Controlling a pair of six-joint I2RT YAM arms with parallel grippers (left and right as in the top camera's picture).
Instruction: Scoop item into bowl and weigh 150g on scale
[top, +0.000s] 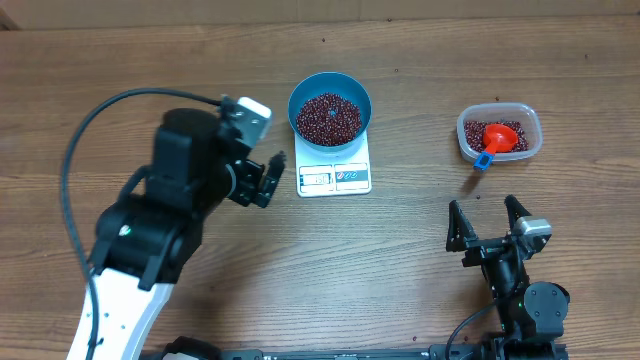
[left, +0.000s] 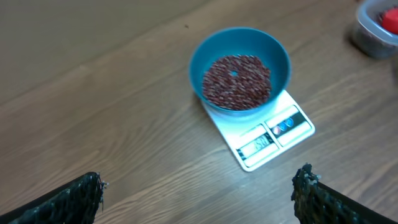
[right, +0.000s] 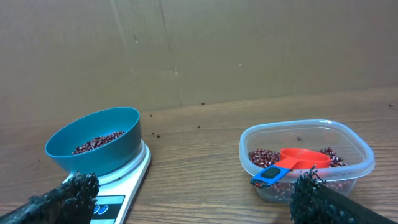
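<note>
- L hand (top: 272, 180): fingers wide apart, holding nothing. It hovers over the table (top: 400, 260) just left of the scale (top: 335, 178) and touches nothing.
- R hand (top: 482, 208): fingers also spread wide and empty. It sits low, near the table's front-right, well apart from the container.
- Writing: the scale's display panel and three round buttons run along its front edge. The digits look like about 150 in the overhead view, and no brand is legible.
- Blue bowl (left: 239, 40): stands upright on the white scale's platform and covers most of it. The display strip pokes out in front.
- Beans (top: 328, 118): a dark red-brown heap fills the bowl's bottom, with blue wall showing all round above it.
- Clear plastic container (top: 530, 118): at the table's right, well apart from the scale, with no lid on it. A thin layer of the same beans lies inside.
- Red scoop (top: 499, 137): lies in the container on the beans. Its blue handle end (top: 483, 160) sticks out over the front-left rim.
- A few dark specks on the table behind the bowl, poss. stray beans, but too small to tell.
</note>
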